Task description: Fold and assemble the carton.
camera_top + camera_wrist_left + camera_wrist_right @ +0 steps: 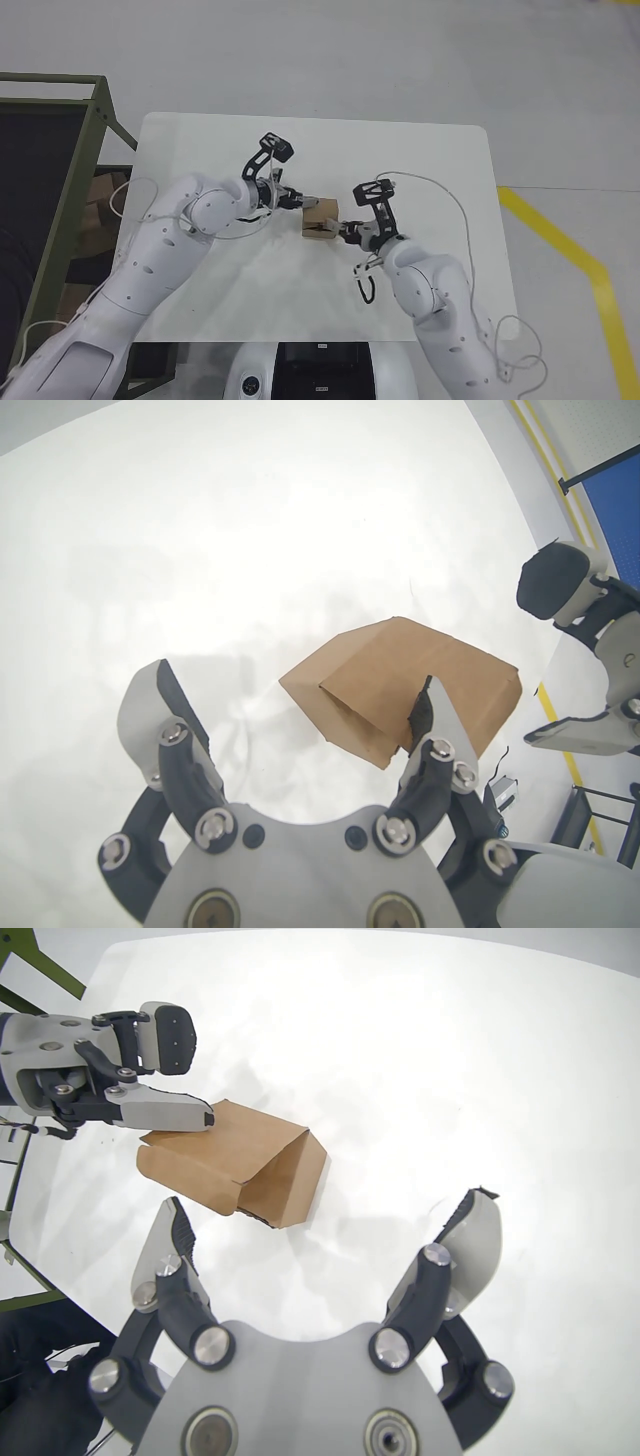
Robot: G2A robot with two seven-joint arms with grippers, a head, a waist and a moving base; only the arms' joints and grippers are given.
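A brown carton (321,219), partly folded and with one end open, is seen lying on its side near the middle of the white surface (400,150), between the two grippers. The left gripper (290,197) is spread wide with nothing grasped, and one of its fingers (165,1110) is laid against the carton's nearest end. The right gripper (327,1198) is likewise released and is positioned just beside the open end.

Left pincer (295,672), spread wide, touches one end of the carton (321,218) with a finger; right pincer (327,1198), also spread, hovers beside the other.
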